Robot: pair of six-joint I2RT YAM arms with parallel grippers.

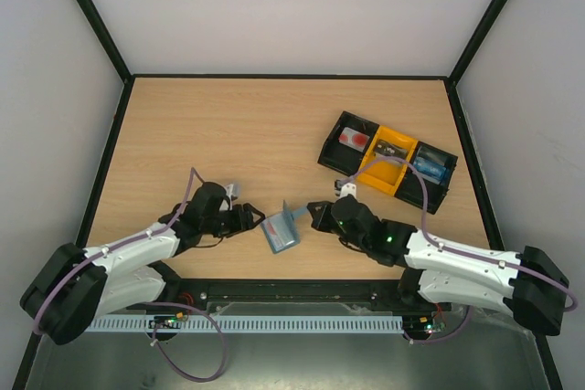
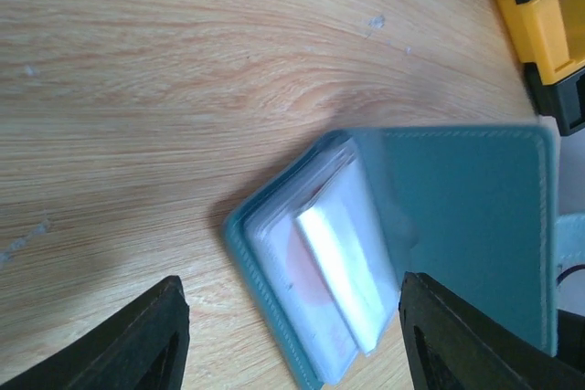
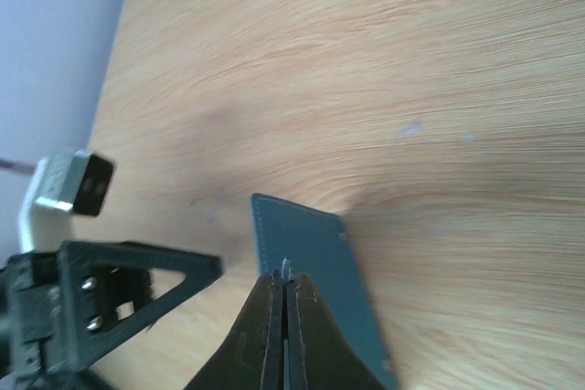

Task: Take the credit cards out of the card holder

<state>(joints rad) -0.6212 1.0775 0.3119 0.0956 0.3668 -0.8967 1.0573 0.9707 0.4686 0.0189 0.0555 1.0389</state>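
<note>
Down-left of the black-and-yellow tray [image 1: 331, 145], toward the table's near edge, the card holder [image 1: 281, 230] lies open on the wood. One cover is lifted off the surface on the side facing the tray. The right gripper [image 1: 311, 214] is between the tray and the holder, its fingers clenched on a thin light-blue card, clear of that raised cover [image 3: 302, 244]. In the right wrist view the two tips meet on the thin card with no gap.

The left gripper [image 1: 249, 219] is on the far side of the holder from the tray. Its fingers are spread wide and grasp nothing; in its own camera the pocket side sits between them, touching neither. A stack of cards [image 2: 338, 271] shows in the pockets, with a white one standing a little proud of the rest.

The step in hand looks like the next pull, and one card is already out, in the right gripper. To do it well, the left fingers should probably come in low, level with the proud white card. They should close on its free end only, not on the pocket lip or the whole stack. The pull should then run straight along the pocket's mouth, away from the tray.

The right grip can't take that pull. Its hold is on a card, not on the cover, so a slow, steady draw seems safer than a tug. A tug could slip the cover free or drag the whole holder across the table.
</note>
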